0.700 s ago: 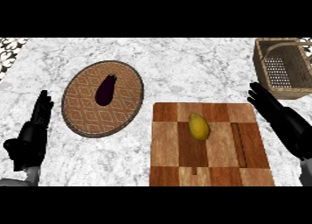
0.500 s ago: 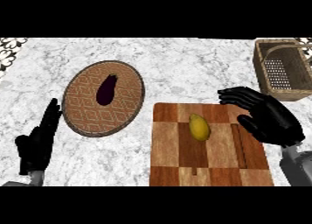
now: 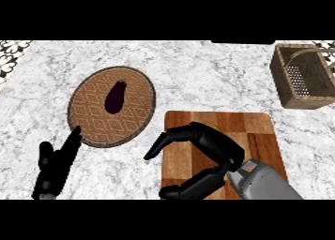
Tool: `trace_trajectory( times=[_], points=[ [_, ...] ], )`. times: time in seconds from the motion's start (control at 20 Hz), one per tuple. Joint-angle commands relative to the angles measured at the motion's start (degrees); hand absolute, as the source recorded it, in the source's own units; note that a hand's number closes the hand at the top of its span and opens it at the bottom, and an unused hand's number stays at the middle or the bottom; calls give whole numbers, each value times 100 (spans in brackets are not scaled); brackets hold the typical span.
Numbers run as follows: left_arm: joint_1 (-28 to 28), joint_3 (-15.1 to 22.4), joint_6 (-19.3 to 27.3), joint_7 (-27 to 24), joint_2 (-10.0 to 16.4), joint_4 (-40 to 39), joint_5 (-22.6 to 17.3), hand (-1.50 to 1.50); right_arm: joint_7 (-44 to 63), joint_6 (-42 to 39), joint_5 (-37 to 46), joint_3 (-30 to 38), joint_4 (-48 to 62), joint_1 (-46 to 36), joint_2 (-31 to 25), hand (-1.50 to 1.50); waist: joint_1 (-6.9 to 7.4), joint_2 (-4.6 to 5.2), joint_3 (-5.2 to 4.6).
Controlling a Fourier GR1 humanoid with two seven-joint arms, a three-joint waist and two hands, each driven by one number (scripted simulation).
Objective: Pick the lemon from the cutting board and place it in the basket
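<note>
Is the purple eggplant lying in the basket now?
No, the eggplant lies on the round brown plate, well to the left of the basket.

The marble counter (image 3: 197, 70) bears a round brown plate (image 3: 94, 119), a wooden cutting board (image 3: 256, 126) and a wicker basket (image 3: 312, 99).

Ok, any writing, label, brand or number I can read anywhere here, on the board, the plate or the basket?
None: no words, labels, brands or numbers can be read.
The cutting board shows only wood squares, the plate only a diamond pattern, the basket only its weave.
</note>
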State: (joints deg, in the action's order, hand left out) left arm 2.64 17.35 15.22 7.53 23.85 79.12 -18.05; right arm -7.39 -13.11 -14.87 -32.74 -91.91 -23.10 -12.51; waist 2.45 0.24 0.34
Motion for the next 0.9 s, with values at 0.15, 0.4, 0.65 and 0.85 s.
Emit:
trace_trajectory(
  times=[0.15, 0.4, 0.65, 0.85],
  points=[
    [430, -38, -111, 179, 21, -102, -166, 0, 692, 919, 2151, -302, -187, -701, -511, -150, -279, -107, -51],
    [249, -234, -287, 452, 222, 23, -346, 0, 1851, 387, 2618, 345, -521, -1890, -1505, -150, -346, -99, -54],
    [308, -56, -23, 358, -76, -59, -88, 0, 2558, -1032, 2061, 807, -895, -2688, -2330, -150, -323, -68, -48],
    [422, -193, -316, 327, 131, -66, -205, 0, 2686, -2391, 1283, 1133, -551, -3274, -2972, -150, -263, -56, -49]
  ],
)
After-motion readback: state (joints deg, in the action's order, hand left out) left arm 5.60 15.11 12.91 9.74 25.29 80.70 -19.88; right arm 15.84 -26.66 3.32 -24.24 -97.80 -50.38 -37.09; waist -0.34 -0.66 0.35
